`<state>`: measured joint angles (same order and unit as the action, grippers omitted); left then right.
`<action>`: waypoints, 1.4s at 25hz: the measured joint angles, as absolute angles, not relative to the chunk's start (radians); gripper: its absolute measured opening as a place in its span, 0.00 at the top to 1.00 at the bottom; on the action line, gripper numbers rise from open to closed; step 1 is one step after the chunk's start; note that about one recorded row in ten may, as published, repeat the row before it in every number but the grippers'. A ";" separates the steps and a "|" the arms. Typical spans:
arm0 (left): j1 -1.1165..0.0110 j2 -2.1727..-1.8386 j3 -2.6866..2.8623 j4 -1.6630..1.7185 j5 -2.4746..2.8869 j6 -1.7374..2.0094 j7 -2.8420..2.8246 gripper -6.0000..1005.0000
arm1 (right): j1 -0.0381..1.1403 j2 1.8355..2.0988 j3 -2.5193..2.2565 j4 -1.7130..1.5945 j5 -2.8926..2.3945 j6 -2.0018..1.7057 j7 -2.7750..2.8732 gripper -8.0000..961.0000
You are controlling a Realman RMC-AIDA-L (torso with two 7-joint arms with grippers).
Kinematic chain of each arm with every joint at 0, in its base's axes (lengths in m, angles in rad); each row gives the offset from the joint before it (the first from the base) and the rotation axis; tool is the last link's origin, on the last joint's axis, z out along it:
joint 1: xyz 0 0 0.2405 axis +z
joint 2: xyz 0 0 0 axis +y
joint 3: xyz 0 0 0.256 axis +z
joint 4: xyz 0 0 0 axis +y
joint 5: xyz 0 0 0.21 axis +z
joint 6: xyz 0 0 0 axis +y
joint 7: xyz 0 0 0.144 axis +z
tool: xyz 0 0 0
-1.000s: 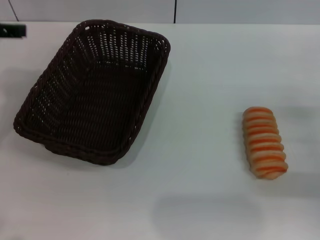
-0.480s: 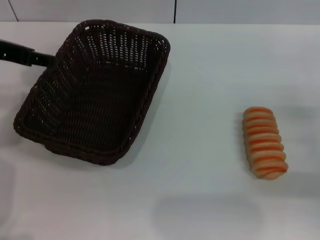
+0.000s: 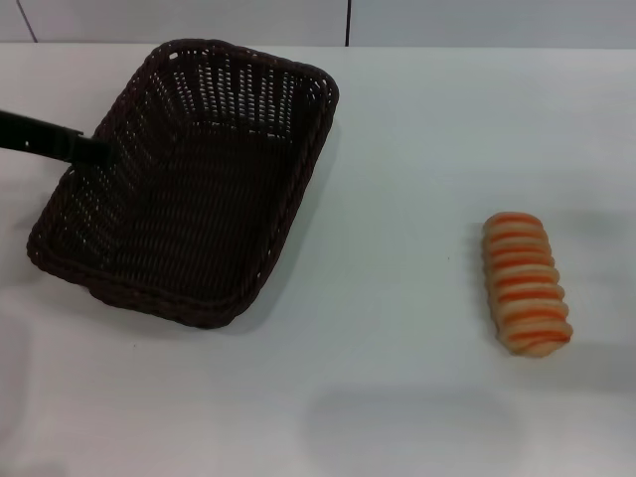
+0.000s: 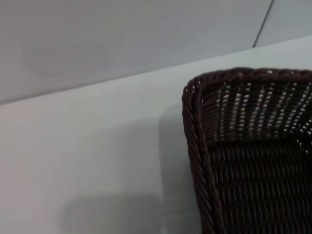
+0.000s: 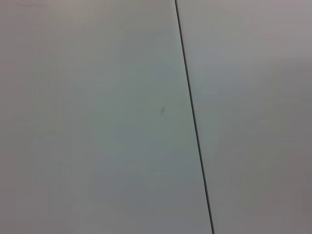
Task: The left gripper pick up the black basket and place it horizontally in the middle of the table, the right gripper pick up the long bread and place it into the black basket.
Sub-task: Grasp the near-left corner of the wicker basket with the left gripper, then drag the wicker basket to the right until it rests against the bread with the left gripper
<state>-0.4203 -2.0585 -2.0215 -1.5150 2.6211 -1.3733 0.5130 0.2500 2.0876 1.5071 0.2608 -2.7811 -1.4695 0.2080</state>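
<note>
Currently visible, by item:

Left hand [image 3: 87,149]: enters the head view from the left edge as a dark bar and ends at the left long rim of the black basket. Only its tip shows. Whether its fingers are wide or narrow cannot be told, and contact with the rim cannot be confirmed.

Right hand: not visible in any view. Its wrist camera shows only a pale flat surface crossed by one thin dark seam [image 5: 192,117].

Black basket [image 3: 204,268]: rests on the desk in the left half of the head view. Its long axis runs diagonally, with the far short end toward the centre of the desk's back edge and the near short end toward the left. The braided rim is upward and the slatted sides slope outward. Nothing lies inside. In the left wrist view one corner of the basket [image 4: 195,92] shows, with the braided rim and the woven inner wall in sight and bare desk beside it.

Long bread [image 3: 526,282]: lies flat on the desk in the right half of the head view, well apart from the basket. Its long axis runs roughly front to back, slightly angled. The orange stripes cross its width. Nothing touches it.

Desk [image 3: 397,378]: a plain white surface carrying the basket and the bread. A pale panelled wall with a dark vertical seam stands behind its back edge.
</note>
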 joint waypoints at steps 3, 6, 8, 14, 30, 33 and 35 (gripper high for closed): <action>-0.421 -2.059 -2.016 -1.493 2.621 -1.363 0.519 0.27 | 0.250 2.088 1.507 0.261 -2.781 -1.470 0.208 0.28; -0.427 -2.059 -2.011 -1.457 2.622 -1.350 0.533 0.28 | 0.251 2.088 1.508 0.261 -2.781 -1.469 0.208 0.28; -0.430 -2.059 -2.010 -1.442 2.622 -1.346 0.536 0.28 | 0.252 2.088 1.508 0.261 -2.781 -1.469 0.208 0.28; -0.444 -2.059 -2.005 -1.393 2.622 -1.339 0.559 0.28 | 0.257 2.088 1.508 0.262 -2.781 -1.469 0.208 0.28; -0.456 -2.058 -1.981 -1.384 2.647 -1.330 0.565 0.49 | 0.259 2.088 1.510 0.262 -2.781 -1.469 0.208 0.28; -0.457 -2.058 -1.980 -1.383 2.647 -1.334 0.574 0.63 | 0.257 2.088 1.512 0.262 -2.781 -1.473 0.209 0.28; -0.457 -2.057 -1.980 -1.382 2.647 -1.334 0.577 0.73 | 0.256 2.088 1.513 0.262 -2.781 -1.474 0.209 0.28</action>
<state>-0.4574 -2.0575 -1.9803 -1.3822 2.6473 -1.3341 0.5769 0.2563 2.0877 1.5127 0.2623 -2.7811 -1.4741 0.2091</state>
